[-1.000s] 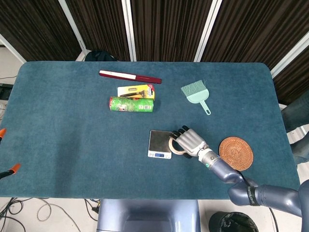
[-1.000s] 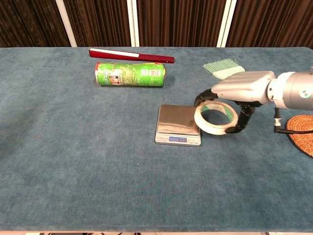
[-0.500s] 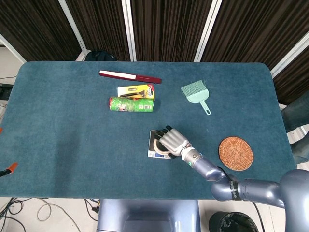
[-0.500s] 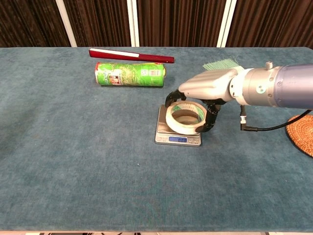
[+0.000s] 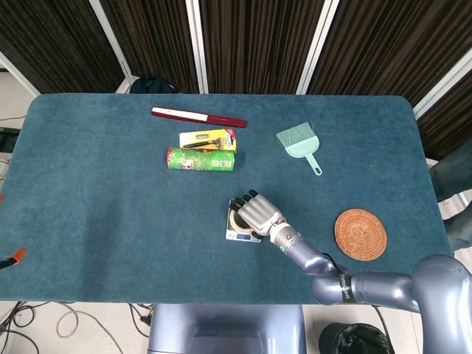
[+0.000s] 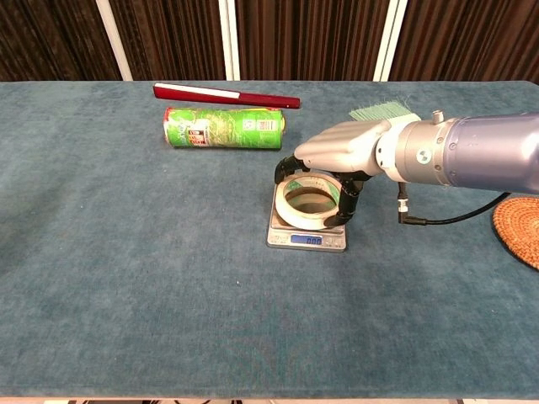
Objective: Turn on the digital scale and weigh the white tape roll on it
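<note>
Chest view: the right hand (image 6: 345, 154) grips the tape (image 6: 308, 200) over the scale (image 6: 306, 239); it should set it flat, centred, then let go.

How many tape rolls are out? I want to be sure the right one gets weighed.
1. The white tape roll is over the digital scale, held by the right hand. No other roll shows on the table, though the hand could hide something small.
</note>
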You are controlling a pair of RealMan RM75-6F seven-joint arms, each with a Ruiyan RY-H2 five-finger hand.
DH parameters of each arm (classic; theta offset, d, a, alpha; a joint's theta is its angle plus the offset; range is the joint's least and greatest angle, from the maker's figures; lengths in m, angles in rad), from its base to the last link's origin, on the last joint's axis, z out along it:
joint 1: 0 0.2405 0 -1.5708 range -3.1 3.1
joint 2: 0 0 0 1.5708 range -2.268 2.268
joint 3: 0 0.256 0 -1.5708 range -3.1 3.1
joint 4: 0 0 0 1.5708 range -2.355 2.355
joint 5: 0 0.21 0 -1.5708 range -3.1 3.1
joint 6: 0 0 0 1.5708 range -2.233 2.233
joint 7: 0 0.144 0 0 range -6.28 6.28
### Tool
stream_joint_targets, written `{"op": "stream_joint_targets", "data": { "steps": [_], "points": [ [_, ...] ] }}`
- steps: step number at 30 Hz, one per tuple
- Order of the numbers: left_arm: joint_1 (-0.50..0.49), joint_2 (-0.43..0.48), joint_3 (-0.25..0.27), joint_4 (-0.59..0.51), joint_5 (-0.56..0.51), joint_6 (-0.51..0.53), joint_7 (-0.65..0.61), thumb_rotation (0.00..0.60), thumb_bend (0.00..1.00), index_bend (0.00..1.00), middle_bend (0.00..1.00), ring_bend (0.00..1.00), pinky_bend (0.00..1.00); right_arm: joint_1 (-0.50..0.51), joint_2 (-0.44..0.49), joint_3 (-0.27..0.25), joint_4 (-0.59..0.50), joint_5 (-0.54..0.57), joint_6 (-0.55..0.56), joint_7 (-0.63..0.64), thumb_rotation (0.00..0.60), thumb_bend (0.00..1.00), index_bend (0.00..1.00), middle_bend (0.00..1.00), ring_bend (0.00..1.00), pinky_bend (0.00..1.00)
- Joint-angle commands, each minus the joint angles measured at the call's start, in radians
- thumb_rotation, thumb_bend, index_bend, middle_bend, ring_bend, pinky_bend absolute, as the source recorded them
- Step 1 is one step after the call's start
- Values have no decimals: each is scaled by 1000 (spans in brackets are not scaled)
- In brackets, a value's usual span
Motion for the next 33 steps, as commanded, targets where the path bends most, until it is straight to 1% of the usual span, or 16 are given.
{"op": "stream_joint_targets", "data": {
  "steps": [1, 4, 7, 10, 16, 23, 29, 33],
  "points": [
    [0, 0, 0, 0, 1, 1, 0, 600, 29, 0, 0, 0, 0, 5, -2, -1, 5, 10, 0, -3, 600, 370, 311, 256, 238, 154],
    [1, 0, -1, -1, 0, 3, -1, 600, 29, 0, 0, 0, 0, 9, -5, -2, 10, 23, -1, -3, 600, 370, 287, 211, 213, 144],
    [1, 1, -2, 0, -3, 3, -3, 600, 29, 0, 0, 0, 0, 15, -7, -7, 12, 35, 4, -10, 600, 369, 202, 126, 149, 122],
    [1, 1, -3, 0, -3, 3, -4, 600, 29, 0, 0, 0, 0, 19, -11, -9, 13, 55, 14, -18, 600, 369, 157, 78, 103, 111],
    [2, 2, -5, 1, -4, 5, -7, 600, 29, 0, 0, 0, 0, 32, -10, -21, 3, 89, 19, -40, 600, 369, 129, 46, 74, 92],
    [3, 3, -5, 0, -4, 7, -7, 600, 29, 0, 0, 0, 0, 40, -4, -29, -18, 109, 28, -45, 600, 369, 125, 37, 69, 88],
    [0, 0, -5, 2, -6, 1, 0, 600, 29, 0, 0, 0, 0, 38, 34, -38, -81, 100, 53, -53, 600, 338, 93, 22, 48, 69],
    [-1, -3, -2, 0, -2, 0, 6, 600, 29, 0, 0, 0, 0, 41, 44, -43, -97, 103, 74, -69, 600, 324, 81, 16, 42, 55]
  ]
}}
